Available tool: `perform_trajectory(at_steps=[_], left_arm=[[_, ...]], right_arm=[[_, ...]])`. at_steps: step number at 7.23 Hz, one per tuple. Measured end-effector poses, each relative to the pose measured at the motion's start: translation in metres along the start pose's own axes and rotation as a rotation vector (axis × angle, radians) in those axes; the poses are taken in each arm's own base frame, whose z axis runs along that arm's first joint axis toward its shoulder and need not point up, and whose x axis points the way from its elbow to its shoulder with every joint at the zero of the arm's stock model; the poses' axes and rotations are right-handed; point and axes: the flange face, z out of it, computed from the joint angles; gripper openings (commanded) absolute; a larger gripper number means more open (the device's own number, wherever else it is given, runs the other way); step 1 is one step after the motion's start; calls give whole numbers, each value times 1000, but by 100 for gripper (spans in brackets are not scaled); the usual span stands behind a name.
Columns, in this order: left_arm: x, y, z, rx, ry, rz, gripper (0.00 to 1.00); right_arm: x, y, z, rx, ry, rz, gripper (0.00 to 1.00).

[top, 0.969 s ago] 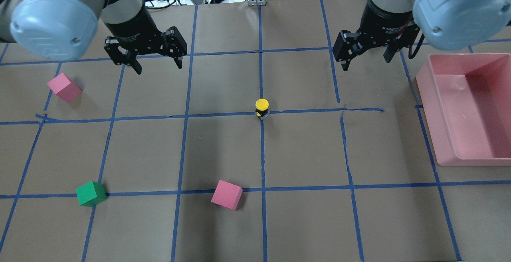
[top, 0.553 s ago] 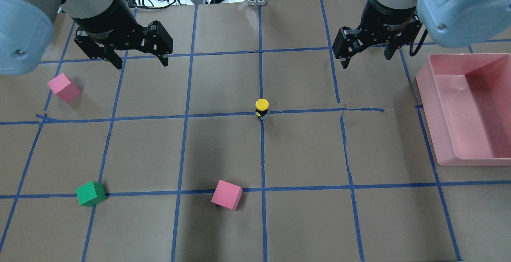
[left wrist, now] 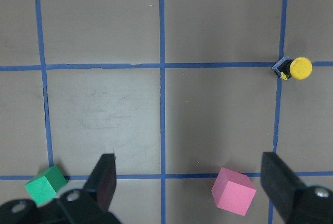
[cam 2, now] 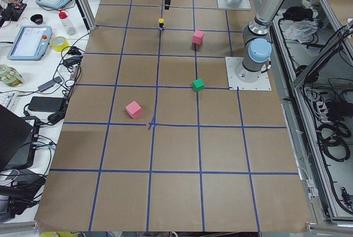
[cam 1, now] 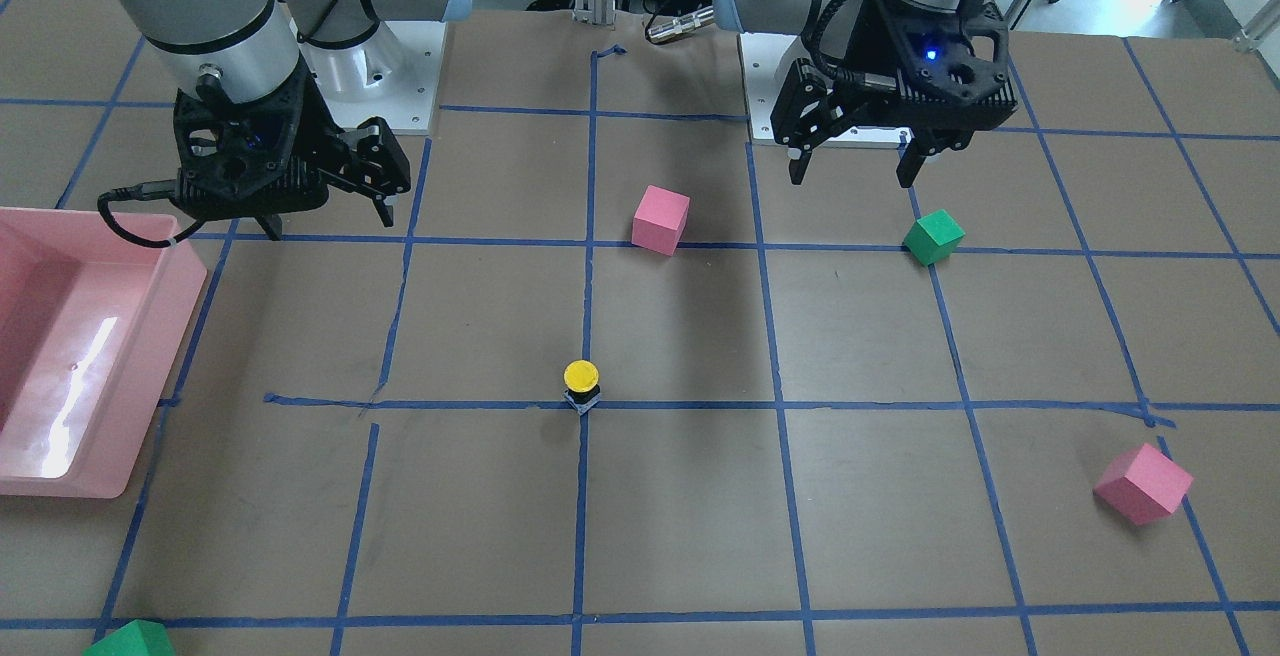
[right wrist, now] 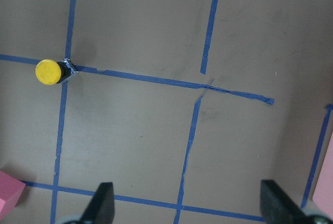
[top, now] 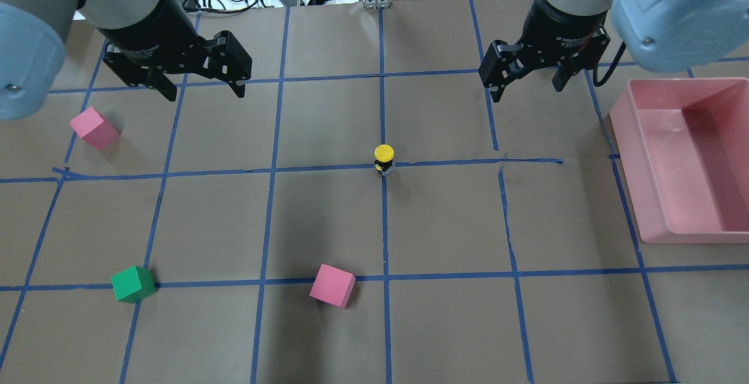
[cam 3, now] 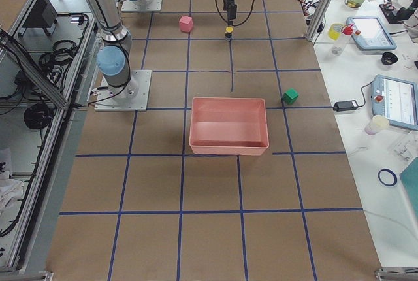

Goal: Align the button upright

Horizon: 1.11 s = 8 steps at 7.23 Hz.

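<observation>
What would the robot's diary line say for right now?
button: upright, yellow cap up, nothing touching it | left gripper: open, away from button | right gripper: open, away from button | task: looks done

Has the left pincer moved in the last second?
Yes. In the overhead view the left pincer has shifted left, away from the button, toward the pink cube at the left edge.

A: Surface?
B: Table (top: pixel 445 226), brown paper cover, blue tape grid (top: pixel 322 167).
A: Resting on it?
B: Button (top: pixel 384 158) upright at centre, on a tape crossing. Near pink cube (top: pixel 332 285) just left of the centre line. Near green cube (top: pixel 133 284) at left, on a tape line. Far pink cube (top: pixel 93 128) at left. Pink tray (top: pixel 693 237) at right. Far green cube (cam 3: pixel 290 96) beyond the tray, apart from it.
</observation>
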Motion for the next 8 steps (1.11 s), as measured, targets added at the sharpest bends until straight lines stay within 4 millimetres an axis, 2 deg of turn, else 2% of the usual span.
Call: perform_trajectory(at_steps=[2,4,8], left_arm=[[-1,-5,-11,13,-11,-9,100],[-1,-19,-20,9,-17,-9,100],[0,-15,-18,-13,-15,2,100]], right_arm=[[0,4,-3,6,2,5,100],[1,5,-3,4,8,6,100],[1,6,-1,-1,14,5,100]])
